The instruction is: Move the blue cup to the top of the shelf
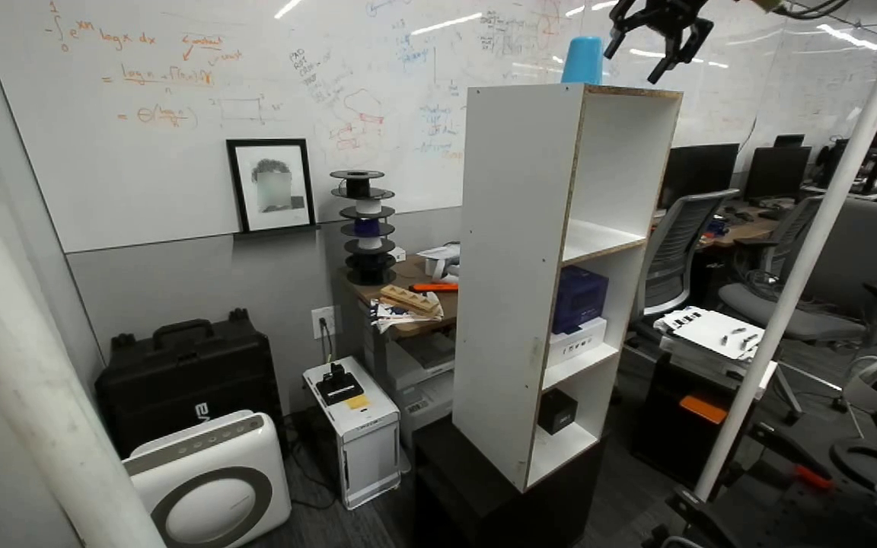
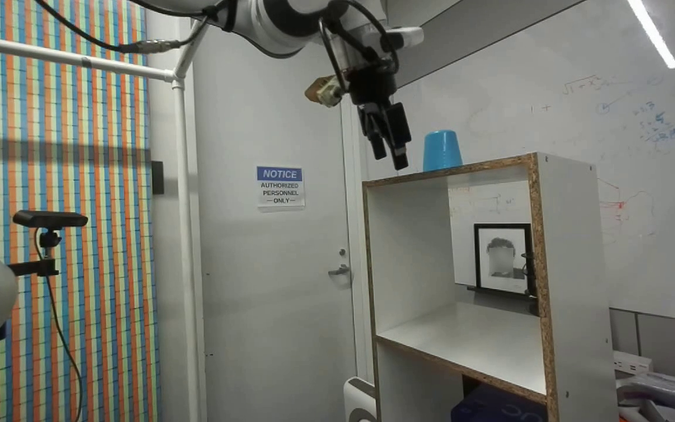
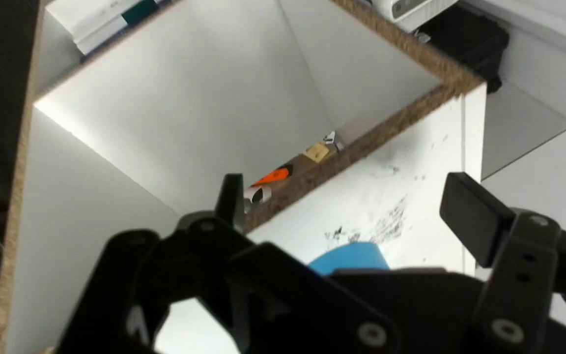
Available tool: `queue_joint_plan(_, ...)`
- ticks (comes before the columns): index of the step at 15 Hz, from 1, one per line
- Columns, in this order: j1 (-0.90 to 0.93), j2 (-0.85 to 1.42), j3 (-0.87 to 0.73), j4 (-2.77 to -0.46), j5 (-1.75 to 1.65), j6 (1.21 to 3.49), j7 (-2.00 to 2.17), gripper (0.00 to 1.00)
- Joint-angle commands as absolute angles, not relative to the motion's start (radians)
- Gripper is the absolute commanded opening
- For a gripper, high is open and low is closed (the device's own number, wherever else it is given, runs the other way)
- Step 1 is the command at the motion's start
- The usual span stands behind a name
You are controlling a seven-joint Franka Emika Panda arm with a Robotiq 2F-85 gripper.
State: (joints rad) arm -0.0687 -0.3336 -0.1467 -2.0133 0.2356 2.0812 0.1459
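The light-blue cup (image 1: 583, 61) stands upside down on the top of the white shelf (image 1: 518, 228). The cup (image 2: 442, 151) and the shelf (image 2: 575, 264) also show in an exterior view, with the cup near the open-front edge. My gripper (image 1: 634, 64) is open and empty, above the shelf top and beside the cup, apart from it; it also shows in an exterior view (image 2: 390, 159). In the wrist view the fingers (image 3: 354, 209) are wide apart over the scuffed shelf top (image 3: 410, 187). The cup (image 3: 349, 256) is partly hidden there behind the gripper's body.
The shelf's compartments hold a dark blue-purple box (image 1: 582, 298), a white box (image 1: 577, 342) and a black box (image 1: 557, 411). A stack of spools (image 1: 368, 228) stands on a desk behind it. A whiteboard wall (image 1: 180, 91) is behind. White poles (image 1: 811, 251) frame the area.
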Motion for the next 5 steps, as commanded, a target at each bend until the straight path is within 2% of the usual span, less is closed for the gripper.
queue_joint_plan(1,-0.095,-0.555,-0.154,-2.160,0.211,1.855,0.068,1.00)
queue_joint_plan(4,-0.123,-0.646,-0.153,-2.245,0.149,1.607,0.042,1.00)
queue_joint_plan(5,-0.116,-0.573,-0.153,-2.170,0.187,1.674,0.061,1.00)
